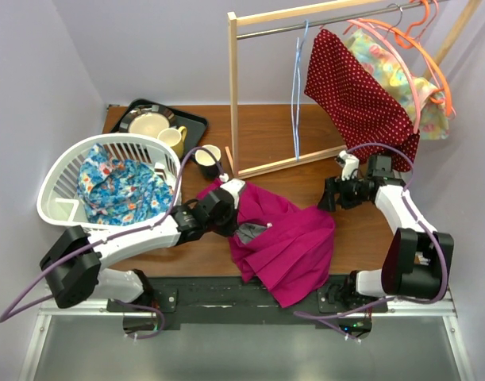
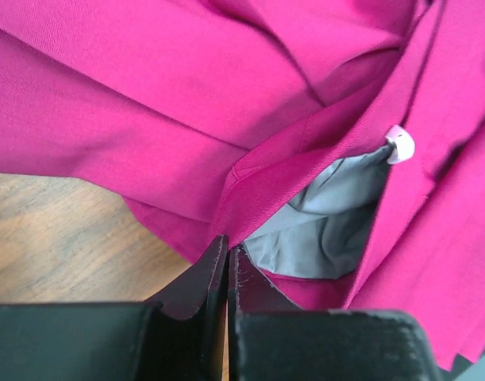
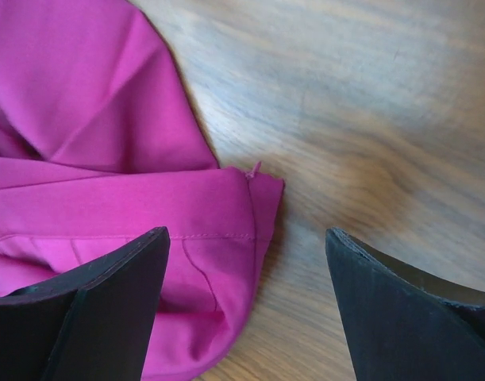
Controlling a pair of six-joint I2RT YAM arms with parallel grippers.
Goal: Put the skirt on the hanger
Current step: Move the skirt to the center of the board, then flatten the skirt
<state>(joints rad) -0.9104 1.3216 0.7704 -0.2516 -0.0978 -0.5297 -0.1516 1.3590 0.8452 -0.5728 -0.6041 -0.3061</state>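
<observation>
The magenta skirt (image 1: 290, 246) lies crumpled on the wooden table, front centre, and hangs over the near edge. My left gripper (image 1: 229, 211) is shut on the skirt's waistband edge (image 2: 250, 178), beside the grey lining (image 2: 329, 222) and a small pink button (image 2: 400, 144). My right gripper (image 1: 328, 197) is open, low over the skirt's right corner (image 3: 226, 214), with one finger over cloth and the other over bare wood. An empty light-blue hanger (image 1: 298, 87) hangs from the rack's rail.
A wooden clothes rack (image 1: 233, 95) stands at the back, with a red dotted garment (image 1: 357, 91) and a floral one on orange hangers (image 1: 401, 63). A white basket (image 1: 59, 190) holds blue floral cloth. A black tray (image 1: 196, 123) and a cup (image 1: 206, 159) stand at the back left.
</observation>
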